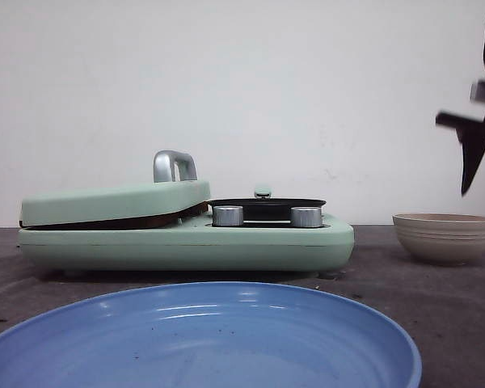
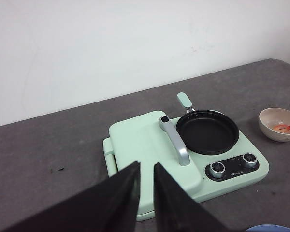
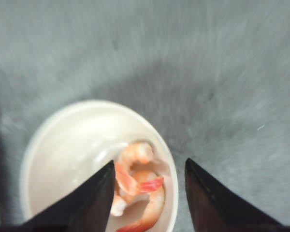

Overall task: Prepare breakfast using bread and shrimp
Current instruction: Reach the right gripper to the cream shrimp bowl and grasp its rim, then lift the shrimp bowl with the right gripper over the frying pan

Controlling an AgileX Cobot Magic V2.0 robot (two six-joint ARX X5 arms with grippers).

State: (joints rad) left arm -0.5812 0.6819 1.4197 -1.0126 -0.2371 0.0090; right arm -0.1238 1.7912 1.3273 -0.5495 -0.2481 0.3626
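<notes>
Several orange-red shrimp [image 3: 140, 186] lie in a beige ribbed bowl [image 3: 63, 145], which stands on the table at the right [image 1: 443, 236]. My right gripper [image 3: 150, 162] is open and empty, hovering above the bowl, with one finger over its inside and the other outside the rim. In the front view it [image 1: 473, 162] is blurred, high at the right edge. My left gripper [image 2: 146, 166] is empty, its fingers nearly together, above the press lid [image 2: 145, 140] of the mint-green breakfast machine [image 1: 186, 242]. The lid is down. No bread is in view.
The machine has a silver lid handle [image 1: 175, 166], a black round pan [image 2: 208, 131] and two knobs [image 1: 227, 216]. A large blue plate [image 1: 202, 339] sits in front of it near the table's front edge. A white wall stands behind the grey table.
</notes>
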